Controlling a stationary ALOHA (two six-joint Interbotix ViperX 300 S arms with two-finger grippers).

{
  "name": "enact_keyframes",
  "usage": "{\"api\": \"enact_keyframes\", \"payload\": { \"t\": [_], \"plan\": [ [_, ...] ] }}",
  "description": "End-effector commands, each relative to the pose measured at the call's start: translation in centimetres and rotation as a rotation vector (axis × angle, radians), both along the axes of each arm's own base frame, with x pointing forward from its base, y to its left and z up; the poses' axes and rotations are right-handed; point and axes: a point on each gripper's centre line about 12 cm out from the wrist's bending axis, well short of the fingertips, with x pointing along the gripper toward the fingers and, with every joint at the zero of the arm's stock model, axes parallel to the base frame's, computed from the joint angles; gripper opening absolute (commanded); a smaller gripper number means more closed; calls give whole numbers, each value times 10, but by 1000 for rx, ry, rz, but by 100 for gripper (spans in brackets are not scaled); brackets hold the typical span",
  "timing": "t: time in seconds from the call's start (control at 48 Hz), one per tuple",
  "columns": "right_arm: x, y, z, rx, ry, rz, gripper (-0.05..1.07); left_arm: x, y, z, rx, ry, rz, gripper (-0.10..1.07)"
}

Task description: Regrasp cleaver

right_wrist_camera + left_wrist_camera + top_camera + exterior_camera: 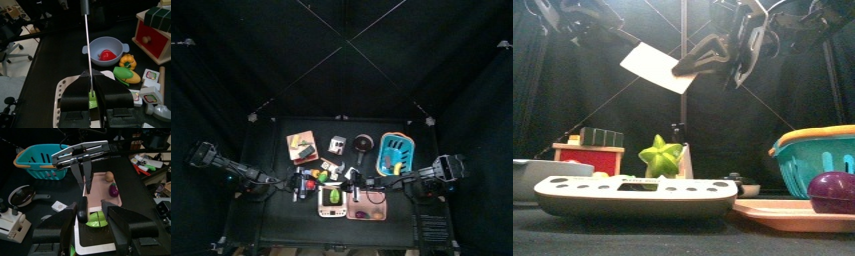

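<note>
The cleaver (655, 66) hangs high above the table, its white blade tilted in the front view. My right gripper (90, 92) is shut on the blade, which runs edge-on as a thin pale line (88, 45) away from the jaws. In the left wrist view the same blade (84, 178) comes down from the right gripper (81, 157) to a dark end. That end lies between the wide-open jaws of my left gripper (98, 220) and touches neither jaw. Both arms meet over the table's front middle in the top view.
Below are a white scale (633, 195) with a green star-shaped toy (660, 157), a pink tray (800, 212) holding a purple fruit (834, 190), a teal basket (43, 160), a grey bowl (90, 48) with a red pepper, and a red box (591, 155).
</note>
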Motion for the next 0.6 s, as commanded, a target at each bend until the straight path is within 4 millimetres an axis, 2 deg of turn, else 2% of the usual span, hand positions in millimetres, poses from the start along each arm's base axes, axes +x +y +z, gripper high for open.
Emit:
{"api": "enact_keyframes", "payload": {
  "t": [0.0,0.146,0.375,0.583],
  "plan": [
    [-1,-1,13,4,-32,-4,30,3,0,10,-13,-25,6,81],
    [-2,2,11,6,-4,7,30,3,1,18,-49,-37,20,81],
    [-5,3,4,26,74,9,30,9,11,36,-230,-40,99,81],
    [-6,3,2,38,105,8,30,3,17,46,-295,-47,132,81]
  ]
}}
